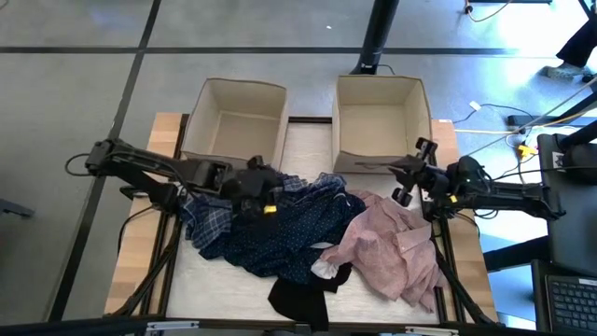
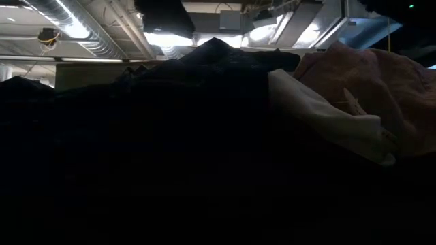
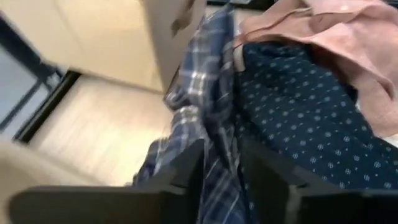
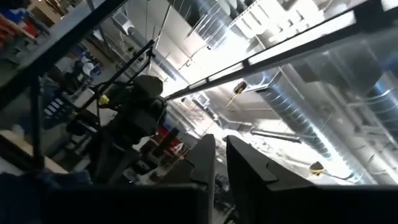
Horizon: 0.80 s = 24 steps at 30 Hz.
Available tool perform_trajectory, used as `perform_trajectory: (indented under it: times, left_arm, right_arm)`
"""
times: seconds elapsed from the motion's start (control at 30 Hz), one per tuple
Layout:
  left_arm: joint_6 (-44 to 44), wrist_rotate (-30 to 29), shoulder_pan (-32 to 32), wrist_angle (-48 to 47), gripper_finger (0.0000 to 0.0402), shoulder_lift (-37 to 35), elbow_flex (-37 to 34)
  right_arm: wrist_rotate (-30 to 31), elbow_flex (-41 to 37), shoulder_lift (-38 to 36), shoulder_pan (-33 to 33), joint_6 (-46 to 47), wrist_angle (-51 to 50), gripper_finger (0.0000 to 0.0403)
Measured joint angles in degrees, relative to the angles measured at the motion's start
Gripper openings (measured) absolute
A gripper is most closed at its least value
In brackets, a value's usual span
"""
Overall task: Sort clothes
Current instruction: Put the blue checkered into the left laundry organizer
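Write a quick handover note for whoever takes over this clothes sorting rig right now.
Left gripper: above the pile, fingers over a fold of the plaid shirt.
Right gripper: raised by the right box, holding nothing, fingers nearly together.
Clothes: plaid shirt, navy dotted shirt, pink shirt, black garment and small white piece all heaped on the table.
Done: nothing; both boxes, left box included, look empty.
Left: sort every garment.

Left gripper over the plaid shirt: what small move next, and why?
Probably lower and close the left gripper on the blue-white plaid cotton shirt and lift. Its fingers are still above a plaid fold, and both beige fabric boxes look empty. The right gripper waits by the right-hand box.
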Motion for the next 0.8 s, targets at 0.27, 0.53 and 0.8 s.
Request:
perform_trajectory:
  times: [0.27, 0.53, 0.8]
  left_arm:
    - [-10.3, 0.2, 0.5, -10.9, 0.0230, 1.2, 0.5]
    - [-13.4, 0.0, -0.2, -12.7, 0.0241, 8.6, 0.5]
    - [-13.5, -1.1, 1.2, -10.6, 0.0241, 16.6, 0.4]
  right_arm:
    - [0.0, 0.9, 6.3, 0.0, -4.4, 9.2, 0.0044]
    - [-6.5, 1.9, 6.6, 0.1, -2.4, 7.1, 0.0071]
    - [-20.1, 1.9, 6.5, 0.1, 0.1, 5.3, 0.0194]
